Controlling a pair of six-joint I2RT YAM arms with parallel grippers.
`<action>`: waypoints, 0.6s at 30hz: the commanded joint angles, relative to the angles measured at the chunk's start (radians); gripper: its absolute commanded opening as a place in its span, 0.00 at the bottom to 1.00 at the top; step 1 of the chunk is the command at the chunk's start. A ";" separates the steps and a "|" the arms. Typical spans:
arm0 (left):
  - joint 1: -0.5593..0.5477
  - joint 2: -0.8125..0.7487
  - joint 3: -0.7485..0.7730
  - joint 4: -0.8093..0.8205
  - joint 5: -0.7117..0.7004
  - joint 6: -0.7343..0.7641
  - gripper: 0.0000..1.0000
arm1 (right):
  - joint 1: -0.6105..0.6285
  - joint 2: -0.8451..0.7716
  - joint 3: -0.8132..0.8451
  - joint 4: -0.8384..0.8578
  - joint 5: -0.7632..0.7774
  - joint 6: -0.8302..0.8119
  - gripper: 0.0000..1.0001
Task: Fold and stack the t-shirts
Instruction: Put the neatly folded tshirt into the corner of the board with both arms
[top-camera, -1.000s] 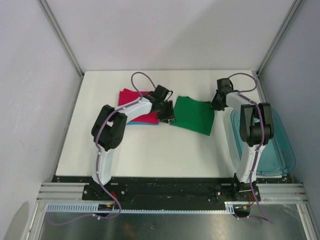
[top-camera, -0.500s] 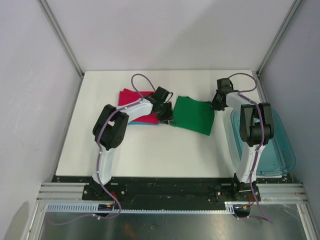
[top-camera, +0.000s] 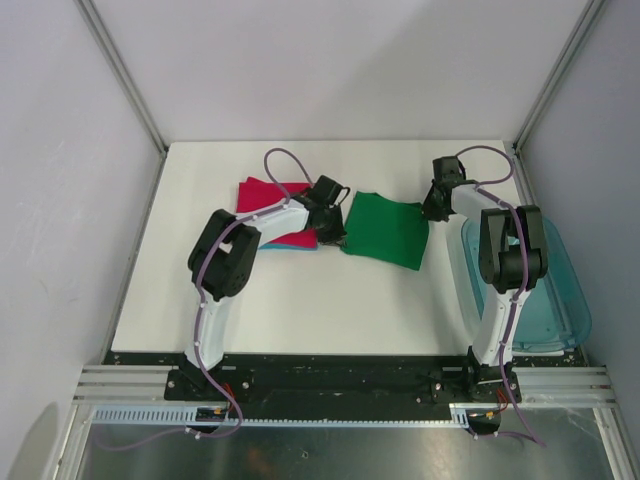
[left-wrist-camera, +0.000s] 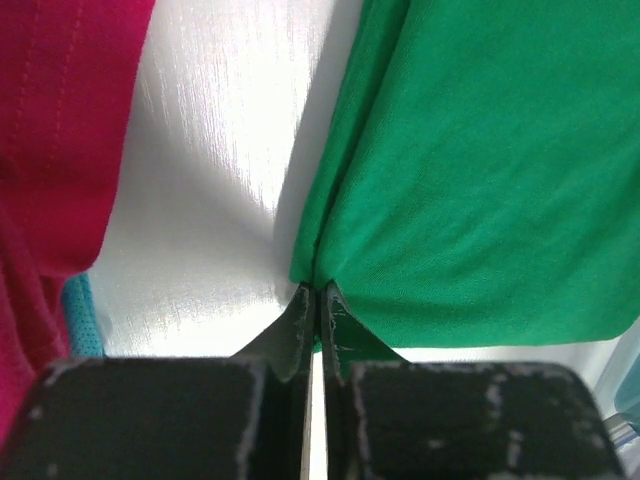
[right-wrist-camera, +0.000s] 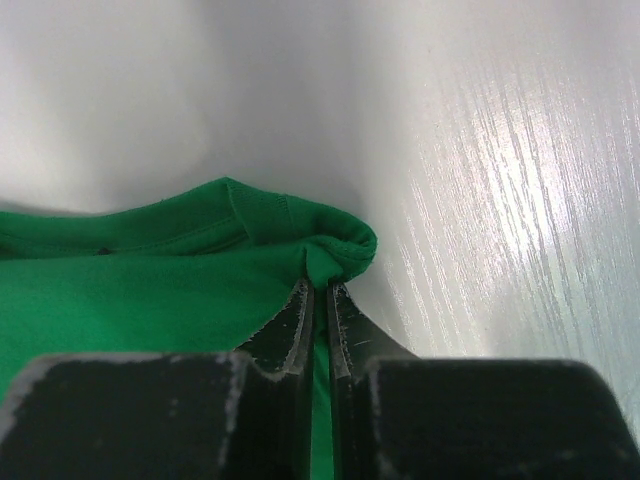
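Observation:
A folded green t-shirt (top-camera: 386, 229) lies mid-table. My left gripper (top-camera: 337, 238) is shut on its near-left corner; in the left wrist view the green cloth (left-wrist-camera: 480, 170) is pinched at the fingertips. My right gripper (top-camera: 432, 212) is shut on the shirt's far-right corner, where a bunched green hem (right-wrist-camera: 335, 255) sits between the jaws. A magenta-red t-shirt (top-camera: 262, 192) lies folded to the left, also showing in the left wrist view (left-wrist-camera: 50, 120), on top of a light blue t-shirt whose edge (top-camera: 292, 245) peeks out below it.
A translucent blue-green plastic bin (top-camera: 565, 290) sits at the table's right edge beside the right arm. The white table (top-camera: 320, 310) is bounded by grey walls and metal frame posts at left, right and back.
My left gripper has come down slightly and closed on the green shirt's left corner. The right gripper has barely moved.

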 joint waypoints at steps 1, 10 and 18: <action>-0.005 -0.033 0.027 0.004 -0.040 -0.005 0.01 | 0.020 -0.030 0.020 0.005 0.033 -0.013 0.00; -0.006 -0.112 0.058 0.004 -0.035 0.002 0.00 | 0.081 -0.140 0.015 -0.025 0.087 -0.027 0.00; -0.006 -0.141 0.077 0.004 -0.017 0.008 0.00 | 0.136 -0.210 0.001 -0.036 0.120 -0.034 0.00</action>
